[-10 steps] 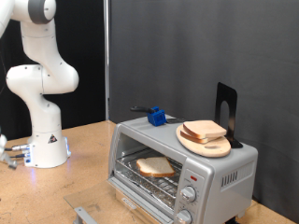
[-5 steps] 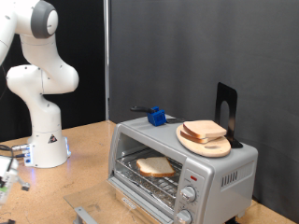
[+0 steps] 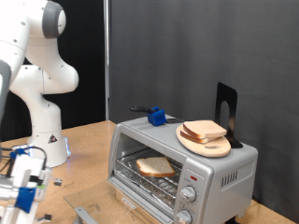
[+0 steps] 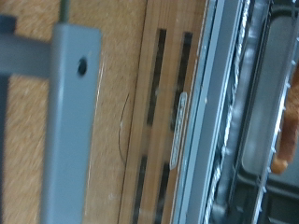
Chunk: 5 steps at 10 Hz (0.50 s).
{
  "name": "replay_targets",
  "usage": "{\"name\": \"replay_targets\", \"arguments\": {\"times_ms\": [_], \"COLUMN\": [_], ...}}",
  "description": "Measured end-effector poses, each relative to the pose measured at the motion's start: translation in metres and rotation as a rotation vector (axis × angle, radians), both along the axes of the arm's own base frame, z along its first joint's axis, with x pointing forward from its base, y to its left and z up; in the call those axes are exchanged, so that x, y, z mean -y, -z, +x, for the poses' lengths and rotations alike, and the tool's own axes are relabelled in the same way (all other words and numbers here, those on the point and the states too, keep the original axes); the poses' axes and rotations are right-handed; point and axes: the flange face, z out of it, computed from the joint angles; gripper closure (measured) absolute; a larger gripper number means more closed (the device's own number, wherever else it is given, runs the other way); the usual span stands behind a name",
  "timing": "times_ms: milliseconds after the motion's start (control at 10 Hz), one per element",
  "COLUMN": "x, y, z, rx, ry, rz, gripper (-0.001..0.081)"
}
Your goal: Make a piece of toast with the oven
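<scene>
sitting on the oven (image 3: 201, 166) rack, piece of toast (image 3: 155, 167); end effector (image 3: 25, 182) state unclear.

The oven (image 3: 182, 168) is silver-grey, with a small red light beside its door and pale metallic knobs below it. On its shiny wire rack lies the piece of toast (image 3: 154, 167) — pale crumb edged by a tan-brown crust. On the oven's roof a light wooden board (image 3: 205, 144) carries look-alike slices (image 3: 203, 130), cream with brown crusts, next to a bright blue block (image 3: 157, 117) and a black stand (image 3: 227, 112). The tabletop (image 3: 84, 149) is warm light-brown wood. The arm (image 3: 35, 65) is white; the pincer (image 3: 26, 185) looks white with blue glints — blurred, so perhaps only reflections. The backdrop is black.
</scene>
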Motion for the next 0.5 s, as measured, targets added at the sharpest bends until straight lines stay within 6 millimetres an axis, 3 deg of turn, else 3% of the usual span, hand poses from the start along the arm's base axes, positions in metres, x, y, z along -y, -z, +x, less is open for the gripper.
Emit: {"name": "replay_targets", "arguments": {"times_ms": [500], "x": [-0.048], "y": [0.011], "z": [-0.011], "rx": [-0.043], "ry": [-0.034], "rz": [-0.013], "gripper": [0.0003]}}
